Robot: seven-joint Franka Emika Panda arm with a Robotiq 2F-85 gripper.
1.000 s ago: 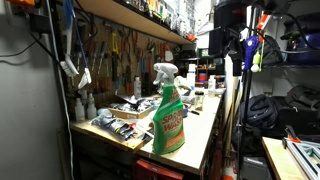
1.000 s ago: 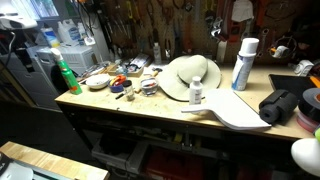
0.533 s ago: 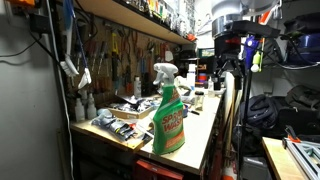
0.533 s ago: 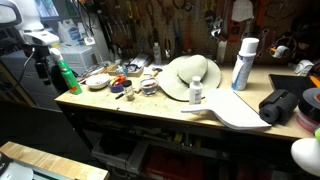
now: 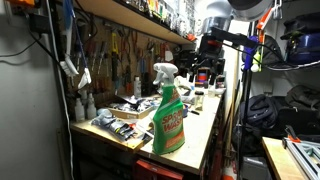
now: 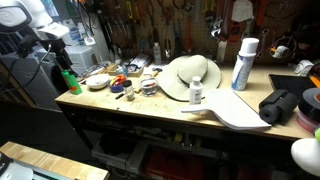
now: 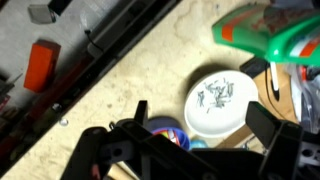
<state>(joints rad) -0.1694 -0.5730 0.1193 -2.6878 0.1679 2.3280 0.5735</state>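
Jaws hang wide apart and empty over the end of the worktop (image 6: 150,106); the green spray bottle (image 6: 68,81) stands upright at that corner just below them, white dish (image 7: 218,100) close beside it

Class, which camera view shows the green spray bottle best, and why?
An exterior view: there the green spray bottle stands whole, large, in the foreground, label facing. In an exterior view from farther off it is small, top covered. The wrist view catches only a blurred part.
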